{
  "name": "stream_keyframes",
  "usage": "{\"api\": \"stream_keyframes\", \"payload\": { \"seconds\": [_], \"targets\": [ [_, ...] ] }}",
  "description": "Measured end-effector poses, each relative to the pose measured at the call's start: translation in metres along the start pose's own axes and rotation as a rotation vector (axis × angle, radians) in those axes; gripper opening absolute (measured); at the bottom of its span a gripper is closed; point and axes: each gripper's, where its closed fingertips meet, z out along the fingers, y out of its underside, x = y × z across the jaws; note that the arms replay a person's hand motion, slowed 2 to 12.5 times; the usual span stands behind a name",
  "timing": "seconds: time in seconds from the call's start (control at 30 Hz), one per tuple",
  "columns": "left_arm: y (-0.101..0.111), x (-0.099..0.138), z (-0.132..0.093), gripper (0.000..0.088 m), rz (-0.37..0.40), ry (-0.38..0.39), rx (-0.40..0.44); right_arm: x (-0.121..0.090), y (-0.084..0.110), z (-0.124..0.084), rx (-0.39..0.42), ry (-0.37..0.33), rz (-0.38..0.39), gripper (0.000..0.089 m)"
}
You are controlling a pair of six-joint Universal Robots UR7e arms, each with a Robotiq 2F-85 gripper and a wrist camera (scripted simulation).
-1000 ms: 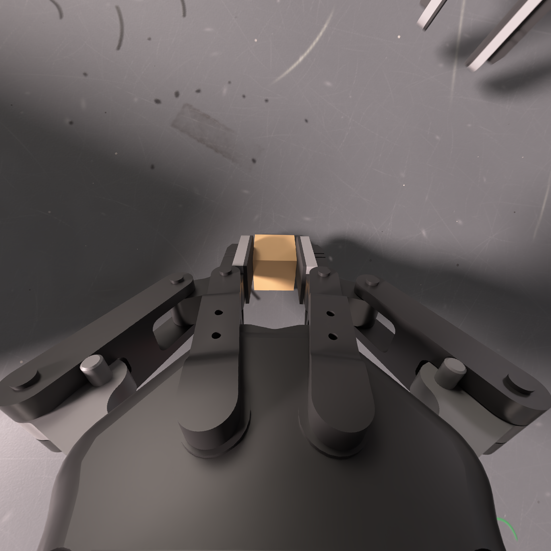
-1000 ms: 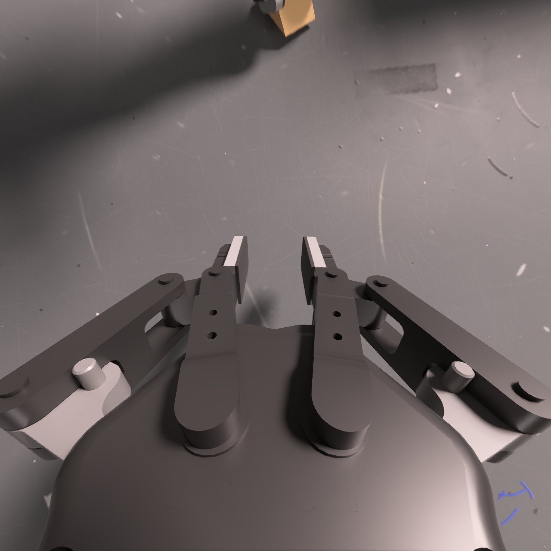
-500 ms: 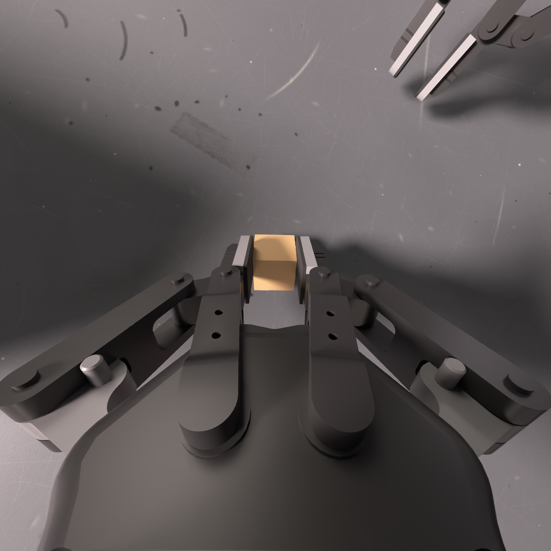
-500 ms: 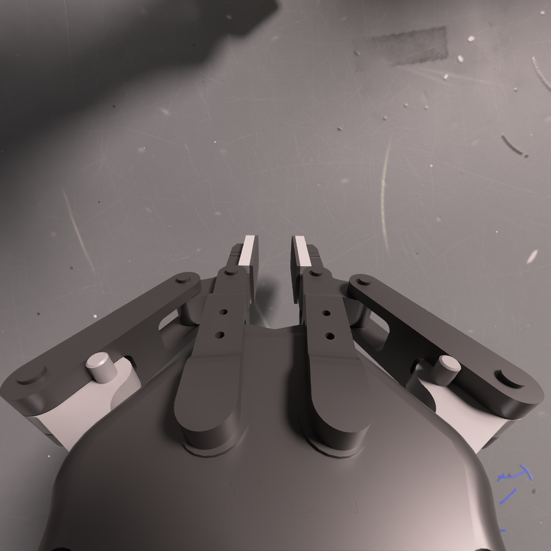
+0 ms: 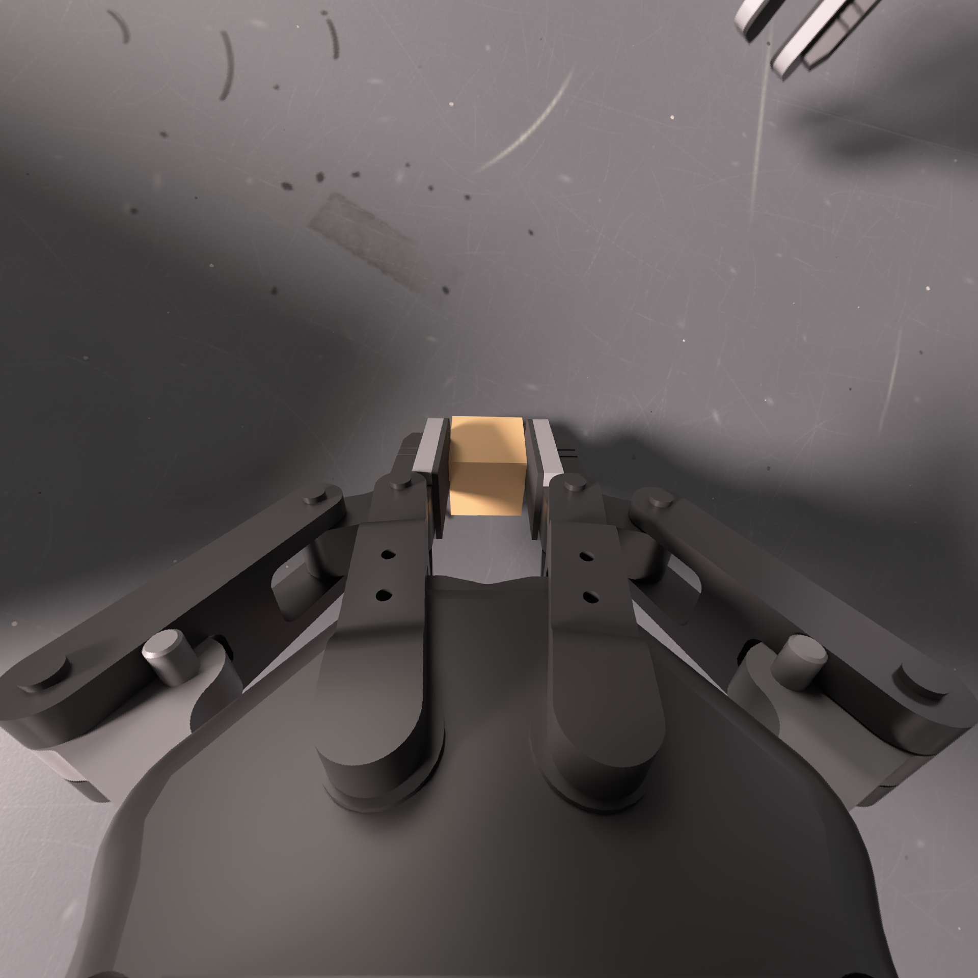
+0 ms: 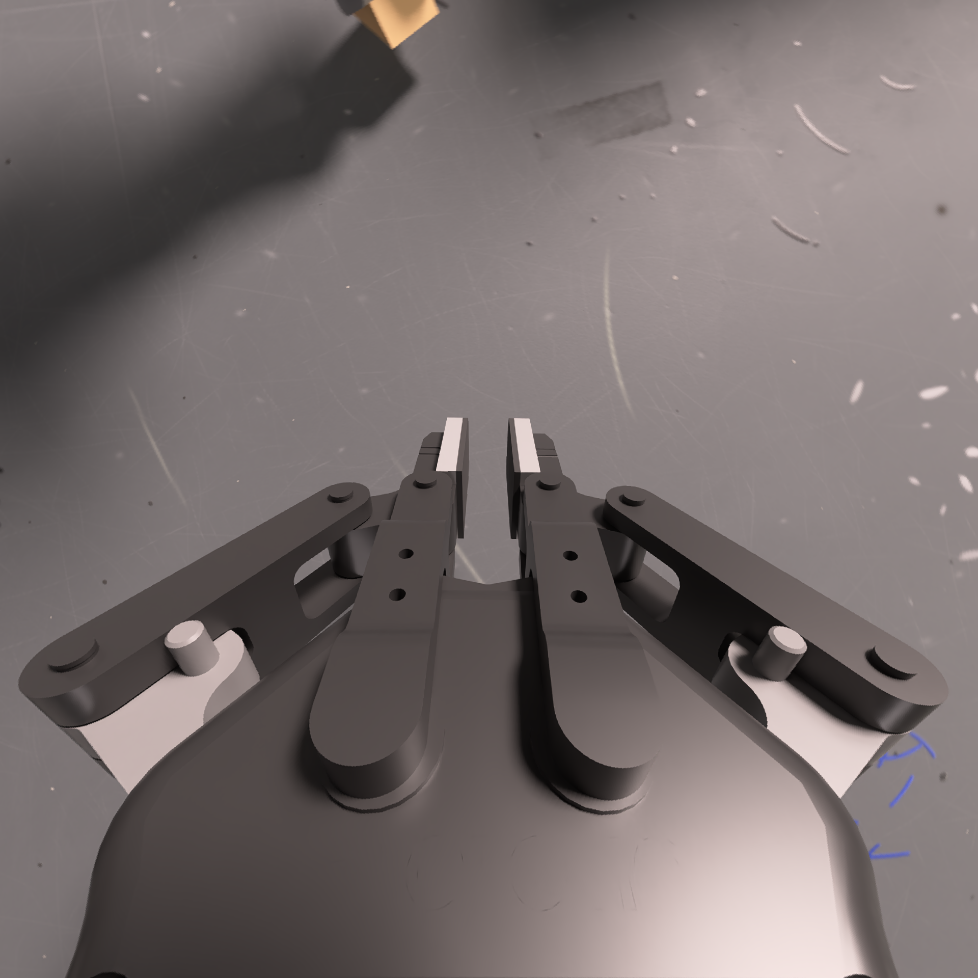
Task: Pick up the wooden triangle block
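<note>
The wooden block (image 5: 486, 476) is tan and sits clamped between the pads of my left gripper (image 5: 487, 439), which is shut on it. In the right wrist view the same block (image 6: 402, 21) shows at the top edge, above the grey table, with its shadow cast below it on the surface. My right gripper (image 6: 488, 439) is empty and hangs over bare table with its jaws nearly together and only a narrow slit between the pads. It also shows in the left wrist view (image 5: 778, 32) at the top right, far from the block.
The grey table top (image 5: 635, 264) is scratched and speckled. A darker rectangular patch (image 5: 370, 248) lies ahead of the left gripper and shows in the right wrist view (image 6: 603, 114) too. Blue scribbles (image 6: 899, 783) mark the table at the lower right.
The right gripper's jaws have narrowed from a wide gap to a slit. The block has come back into the right wrist view. The left gripper keeps its hold on the block.
</note>
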Motion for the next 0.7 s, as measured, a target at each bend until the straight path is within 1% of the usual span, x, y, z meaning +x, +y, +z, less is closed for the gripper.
{"api": "stream_keyframes", "payload": {
  "seconds": [0.23, 0.43, 0.5, 0.57, 0.63, 0.7],
  "targets": [
    [0.003, 0.0, 0.003, 0.0252, 0.006, -0.003, -0.022, 0.014, 0.01, -0.009, 0.004, 0.068, 0.127, 0.0132],
    [0.005, 0.0, 0.004, 0.0252, 0.01, -0.004, -0.035, 0.013, 0.025, -0.01, -0.017, 0.067, 0.157, 0.0133],
    [0.005, 0.001, 0.005, 0.0252, 0.012, -0.003, -0.037, 0.011, 0.028, -0.009, -0.01, 0.055, 0.15, 0.0136],
    [0.005, 0.001, 0.005, 0.0252, 0.013, 0.0, -0.038, 0.007, 0.029, -0.009, -0.002, 0.041, 0.121, 0.0146],
    [0.005, 0.002, 0.006, 0.0252, 0.015, 0.002, -0.038, 0.004, 0.029, -0.011, 0.006, 0.029, 0.077, 0.0207],
    [0.005, 0.002, 0.006, 0.0252, 0.016, 0.001, -0.039, 0.0, 0.027, -0.013, 0.014, 0.018, 0.023, 0.0293]
  ]
}}
